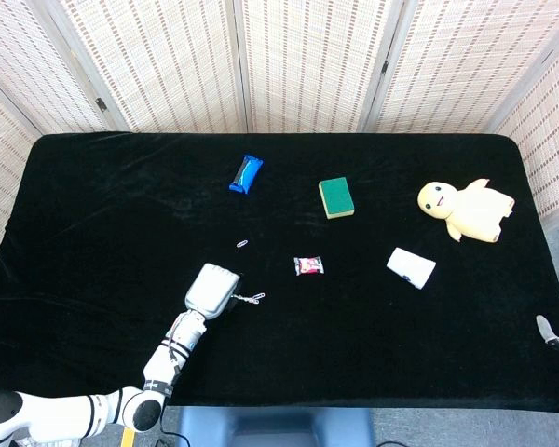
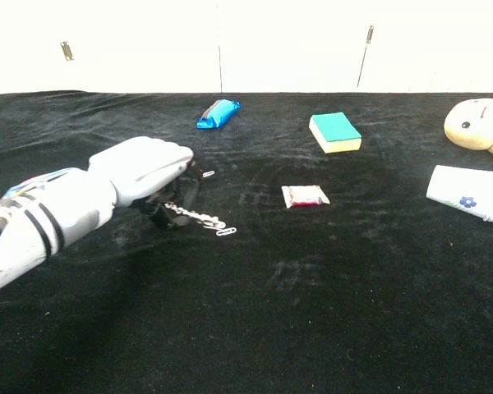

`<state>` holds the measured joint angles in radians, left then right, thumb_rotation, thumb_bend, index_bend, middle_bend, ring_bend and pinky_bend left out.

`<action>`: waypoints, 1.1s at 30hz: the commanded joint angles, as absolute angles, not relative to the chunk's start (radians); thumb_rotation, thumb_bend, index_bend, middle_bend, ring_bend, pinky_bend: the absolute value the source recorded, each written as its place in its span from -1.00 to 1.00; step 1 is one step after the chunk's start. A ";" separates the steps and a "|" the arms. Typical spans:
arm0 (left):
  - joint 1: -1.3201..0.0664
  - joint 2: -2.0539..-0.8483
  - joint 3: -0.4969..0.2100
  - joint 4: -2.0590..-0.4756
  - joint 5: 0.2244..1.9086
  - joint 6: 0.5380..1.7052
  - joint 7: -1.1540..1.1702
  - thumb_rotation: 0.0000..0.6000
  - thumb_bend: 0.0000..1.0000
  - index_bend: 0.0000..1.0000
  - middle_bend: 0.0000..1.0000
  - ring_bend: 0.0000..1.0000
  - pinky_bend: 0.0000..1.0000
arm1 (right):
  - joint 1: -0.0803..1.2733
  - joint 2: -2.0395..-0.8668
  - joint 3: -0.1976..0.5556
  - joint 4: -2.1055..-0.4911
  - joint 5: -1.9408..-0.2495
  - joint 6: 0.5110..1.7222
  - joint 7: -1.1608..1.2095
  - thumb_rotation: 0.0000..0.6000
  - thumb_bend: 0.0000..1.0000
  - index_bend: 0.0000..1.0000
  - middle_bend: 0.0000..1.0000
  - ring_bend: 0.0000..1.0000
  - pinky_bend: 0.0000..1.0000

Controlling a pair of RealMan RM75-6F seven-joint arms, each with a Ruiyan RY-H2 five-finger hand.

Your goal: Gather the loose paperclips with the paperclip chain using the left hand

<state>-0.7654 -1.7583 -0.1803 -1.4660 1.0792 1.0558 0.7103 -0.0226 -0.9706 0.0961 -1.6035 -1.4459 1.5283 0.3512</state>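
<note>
My left hand (image 1: 211, 290) (image 2: 146, 172) holds a short silver paperclip chain (image 2: 195, 217) (image 1: 249, 298) low over the black table. The chain's free end touches a loose paperclip (image 2: 227, 231) (image 1: 259, 297) lying just right of the hand. A second loose paperclip (image 1: 242, 244) (image 2: 207, 174) lies farther back, partly hidden behind the hand in the chest view. The right hand shows only as a tip (image 1: 548, 329) at the table's right edge in the head view; its state cannot be told.
A blue wrapped bar (image 1: 246, 173) lies at the back, a green sponge (image 1: 335, 197) to its right. A small red-and-white packet (image 1: 308, 266) sits mid-table. A white cup (image 1: 411, 267) and a yellow plush toy (image 1: 466, 209) are at the right.
</note>
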 commanded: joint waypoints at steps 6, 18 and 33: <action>-0.807 -1.799 -0.199 -1.411 1.065 1.021 0.700 1.00 -0.21 0.49 1.00 1.00 1.00 | -0.034 -0.969 0.097 -1.598 -1.437 1.538 0.368 1.00 -0.29 -1.00 -0.93 -0.98 -1.00; -0.844 -1.860 -0.189 -1.290 1.056 0.976 0.671 1.00 -0.21 0.49 1.00 1.00 1.00 | -0.049 -0.971 0.102 -1.595 -1.424 1.552 0.376 1.00 -0.29 -1.00 -0.93 -0.98 -1.00; -0.854 -1.893 -0.183 -1.198 1.042 0.936 0.621 1.00 -0.21 0.49 1.00 1.00 1.00 | -0.053 -0.974 0.107 -1.595 -1.417 1.551 0.374 1.00 -0.29 -1.00 -0.93 -0.98 -1.00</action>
